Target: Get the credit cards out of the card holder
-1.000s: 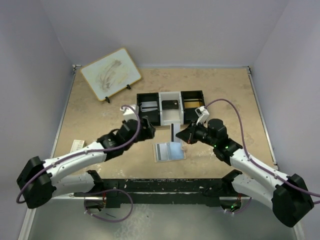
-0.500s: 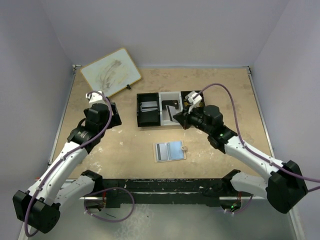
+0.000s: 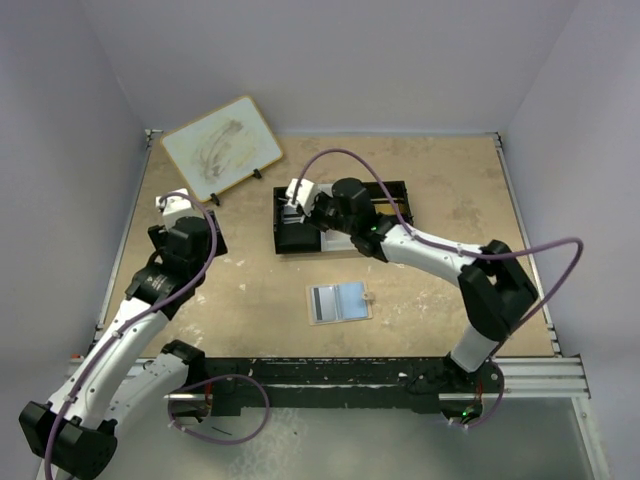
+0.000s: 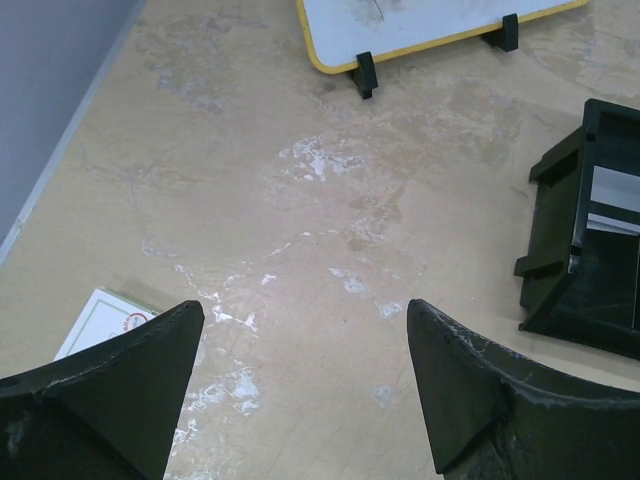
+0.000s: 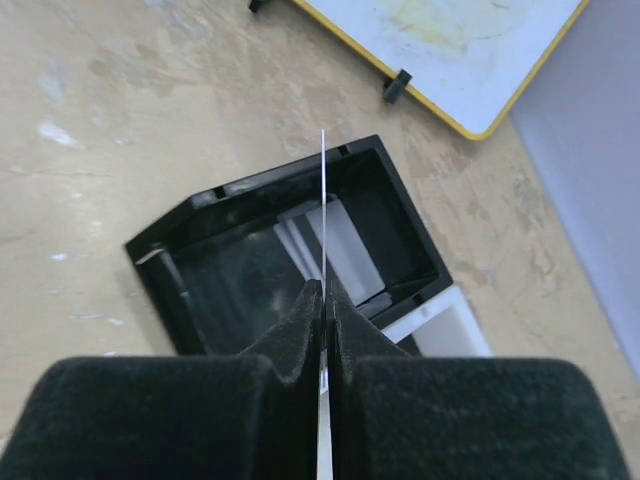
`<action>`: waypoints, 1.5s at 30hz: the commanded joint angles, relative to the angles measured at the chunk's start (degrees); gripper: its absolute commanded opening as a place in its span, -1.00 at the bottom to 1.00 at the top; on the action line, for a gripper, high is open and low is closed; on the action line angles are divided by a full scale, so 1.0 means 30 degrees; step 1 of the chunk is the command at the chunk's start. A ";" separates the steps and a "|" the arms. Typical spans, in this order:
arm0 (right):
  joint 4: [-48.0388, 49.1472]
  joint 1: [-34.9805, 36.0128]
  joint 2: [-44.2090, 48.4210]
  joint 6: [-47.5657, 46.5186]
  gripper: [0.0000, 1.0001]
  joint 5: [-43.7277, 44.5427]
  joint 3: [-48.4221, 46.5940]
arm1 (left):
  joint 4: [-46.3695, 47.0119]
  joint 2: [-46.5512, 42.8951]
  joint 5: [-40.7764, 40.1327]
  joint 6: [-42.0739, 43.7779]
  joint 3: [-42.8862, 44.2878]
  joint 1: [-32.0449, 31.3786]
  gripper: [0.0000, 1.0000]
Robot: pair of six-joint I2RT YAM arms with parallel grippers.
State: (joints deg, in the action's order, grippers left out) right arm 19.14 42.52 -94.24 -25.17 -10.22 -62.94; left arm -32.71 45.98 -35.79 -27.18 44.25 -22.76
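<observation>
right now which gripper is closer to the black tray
Right. The right gripper hangs over the tray, above its left black compartment, shut on a thin card held edge-on. The left gripper, open, is off to the tray's left over the table.

Legible text: none found | small white box [image 4: 100,322], lower left of left wrist view: red mark, unreadable | whiteboard [image 3: 221,148]: smudges only.
</observation>
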 commanded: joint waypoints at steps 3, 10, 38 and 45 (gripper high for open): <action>-0.0826 0.0107 -0.2027 -0.4147 -1.00 0.2895 -0.2731 | 0.0192 -0.0483 -0.1059 0.0534 0.0389 0.0095 0.61; -0.3179 0.0251 -0.4434 -0.5361 -1.00 0.4205 -0.5173 | 0.0185 -0.0246 -0.1040 0.0655 0.0458 0.0102 0.61; -0.5306 0.0709 -0.9601 -0.7610 -0.98 0.8149 -0.9970 | 0.0278 -0.0499 -0.0926 0.0752 0.0426 0.0160 0.61; -0.4298 0.0709 -0.9998 -0.8554 -0.87 0.8476 -0.9460 | 0.0350 -0.0761 -0.0960 0.0769 0.0426 0.0227 0.61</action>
State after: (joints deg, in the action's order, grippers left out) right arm 3.11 44.69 -125.01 -48.14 12.62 -90.78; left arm -32.77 44.91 -37.78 -25.87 44.25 -22.57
